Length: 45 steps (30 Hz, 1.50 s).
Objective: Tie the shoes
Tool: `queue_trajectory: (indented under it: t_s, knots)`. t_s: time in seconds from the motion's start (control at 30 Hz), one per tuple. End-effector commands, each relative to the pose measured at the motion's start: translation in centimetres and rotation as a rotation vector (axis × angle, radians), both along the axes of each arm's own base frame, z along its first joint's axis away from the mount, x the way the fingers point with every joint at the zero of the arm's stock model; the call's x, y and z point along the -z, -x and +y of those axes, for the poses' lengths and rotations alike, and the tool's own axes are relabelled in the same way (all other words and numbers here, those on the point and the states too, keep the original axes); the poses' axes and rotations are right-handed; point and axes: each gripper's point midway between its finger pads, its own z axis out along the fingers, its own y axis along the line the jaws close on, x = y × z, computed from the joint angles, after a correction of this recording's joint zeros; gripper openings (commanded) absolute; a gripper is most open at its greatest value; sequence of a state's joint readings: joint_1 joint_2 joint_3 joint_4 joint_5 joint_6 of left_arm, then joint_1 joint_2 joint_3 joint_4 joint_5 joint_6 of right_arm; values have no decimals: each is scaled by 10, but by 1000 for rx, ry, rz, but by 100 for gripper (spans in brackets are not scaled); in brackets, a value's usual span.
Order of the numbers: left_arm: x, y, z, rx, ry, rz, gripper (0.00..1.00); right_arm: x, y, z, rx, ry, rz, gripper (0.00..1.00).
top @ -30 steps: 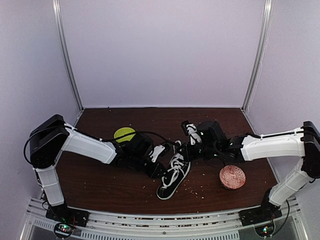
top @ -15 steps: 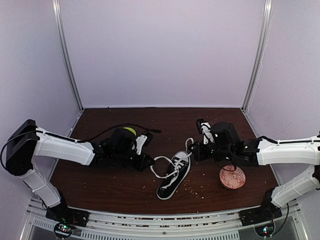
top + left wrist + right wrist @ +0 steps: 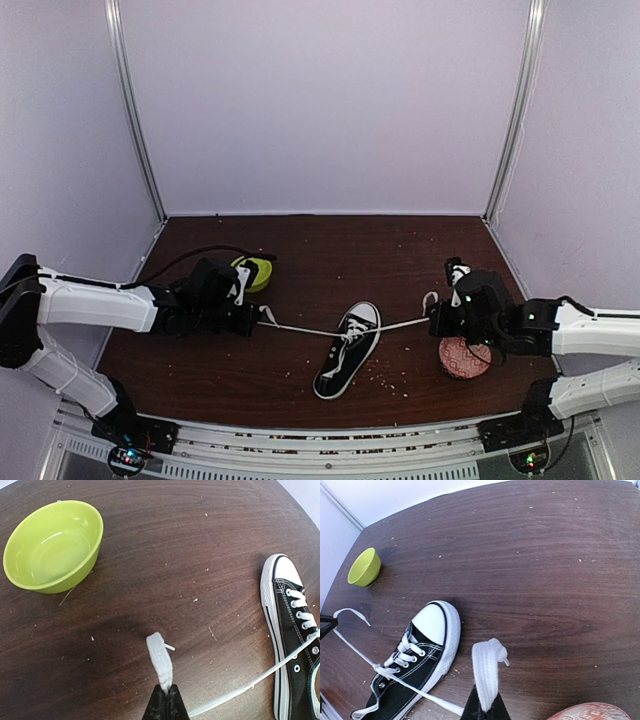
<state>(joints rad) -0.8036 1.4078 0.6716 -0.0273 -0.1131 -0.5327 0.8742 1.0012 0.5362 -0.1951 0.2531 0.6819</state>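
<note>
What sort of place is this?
Probably a robot test booth: a left arm and right arm mounted on a metal rail at a brown table, plain pale walls closing it in, and a lone sneaker with its laces pulled taut.

Sneaker (image 3: 348,350) centre, bowl (image 3: 255,270) left, dish (image 3: 462,362) right, seemingly apart

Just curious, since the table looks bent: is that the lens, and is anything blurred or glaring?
Left wrist view: the lens bows the table; soft sheen inside the green bowl. Right wrist view: wide-angle too; the lace end looms large. Top view: even light, no glare.
</note>
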Motion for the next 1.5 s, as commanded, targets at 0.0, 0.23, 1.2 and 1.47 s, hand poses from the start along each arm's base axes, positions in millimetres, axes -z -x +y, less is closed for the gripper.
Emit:
queue_trajectory:
  t_s: [0.0,0.23,1.2,1.47]
  knots:
    - [-2,-4,13,-9,-40,-32,0,21,4,-46,163,84,31,0]
    - [28,3,12,26,-81,50,0,42,9,-70,226,92,62,0]
    - [-12,42,-96,578,87,-32,52,4,1,-19,-24,-11,-8,0]
    - [8,63,-145,766,133,80,46,6,0,-17,-23,-16,0,0]
